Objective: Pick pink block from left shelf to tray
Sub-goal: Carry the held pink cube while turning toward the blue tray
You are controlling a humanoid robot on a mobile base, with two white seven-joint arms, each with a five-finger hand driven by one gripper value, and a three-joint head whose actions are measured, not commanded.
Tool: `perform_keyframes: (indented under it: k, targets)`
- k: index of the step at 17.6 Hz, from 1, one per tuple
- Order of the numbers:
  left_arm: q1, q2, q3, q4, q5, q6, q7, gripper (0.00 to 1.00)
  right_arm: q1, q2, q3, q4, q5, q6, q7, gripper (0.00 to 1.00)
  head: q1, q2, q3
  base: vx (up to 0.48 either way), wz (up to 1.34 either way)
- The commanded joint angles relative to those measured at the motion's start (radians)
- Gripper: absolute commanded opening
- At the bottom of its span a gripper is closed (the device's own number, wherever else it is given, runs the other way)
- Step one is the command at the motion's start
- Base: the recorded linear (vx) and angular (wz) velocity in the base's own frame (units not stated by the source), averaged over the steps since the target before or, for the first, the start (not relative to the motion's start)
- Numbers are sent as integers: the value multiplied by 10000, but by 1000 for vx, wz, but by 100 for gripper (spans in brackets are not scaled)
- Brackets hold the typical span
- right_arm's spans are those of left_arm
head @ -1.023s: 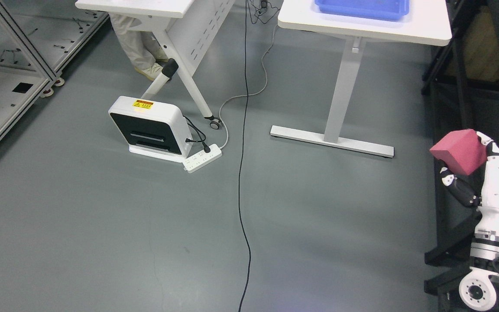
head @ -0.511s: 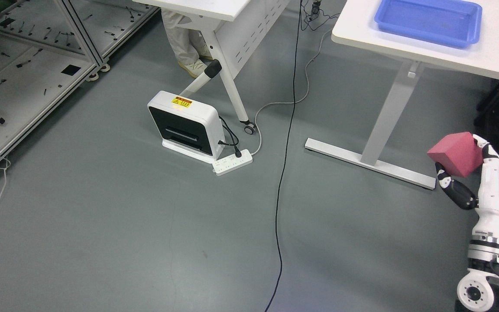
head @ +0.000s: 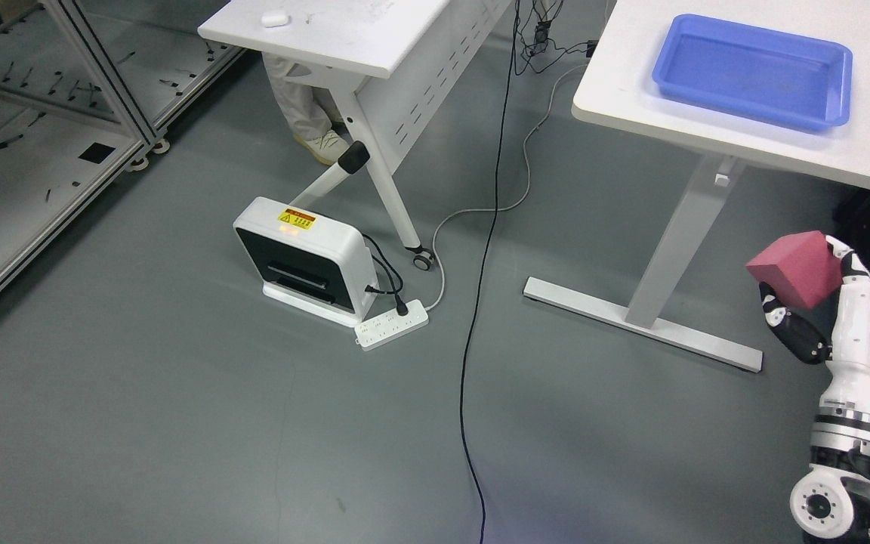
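The right hand (head: 839, 310) is showing at the right edge of the head view, its white arm rising from the lower right corner, and it is gripping the pink block (head: 794, 269) at its top end. The block is sitting tilted in the grasp, one corner pointing left, with a black-and-white thumb (head: 790, 326) pressing under its lower face and the other fingers (head: 852, 264) wrapping round its right side; how many fingers are touching the far face is hard to tell from here. The block is hanging in the air over the grey floor (head: 178, 423), below and in front of the near edge of the white worktop (head: 631, 98) at the upper right. On that worktop a blue tray (head: 752, 72) is lying flat, well apart from the block and higher in the picture. The worktop's single white leg and flat foot (head: 639, 321) are standing just left of the hand. To the left, a second white worktop (head: 329, 34) is carrying a small white thing (head: 274, 20), and a person's trouser legs and shoe (head: 306, 121) are showing beneath it. A white boxy device with a yellow label (head: 303, 261) is standing on the floor beside a white power strip (head: 391, 325), and a black cable (head: 480, 302) is running down the floor. A metal-framed shelf (head: 42, 143) is filling the upper left corner.
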Motion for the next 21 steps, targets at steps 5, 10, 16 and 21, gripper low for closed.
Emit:
perform_keyframes:
  k: [5,10,16,21]
  targets:
    - [93,175,0,0,-15,-8,-7,100,26,118,16,-184,-105,307,-141,2,0,0,0,345,-135]
    - [93,175,0,0,-15,-8,-7,100,41,118,108,-185,-121,307,-141,2,0,0,0,345,-79]
    - [93,175,0,0,-15,-8,-7,100,-20,118,200,-185,-121,292,-141,2,0,0,0,344,-73]
    - [93,175,0,0,-15,-8,-7,100,-35,118,292,-169,-121,307,-80,3,0,0,0,302,-71]
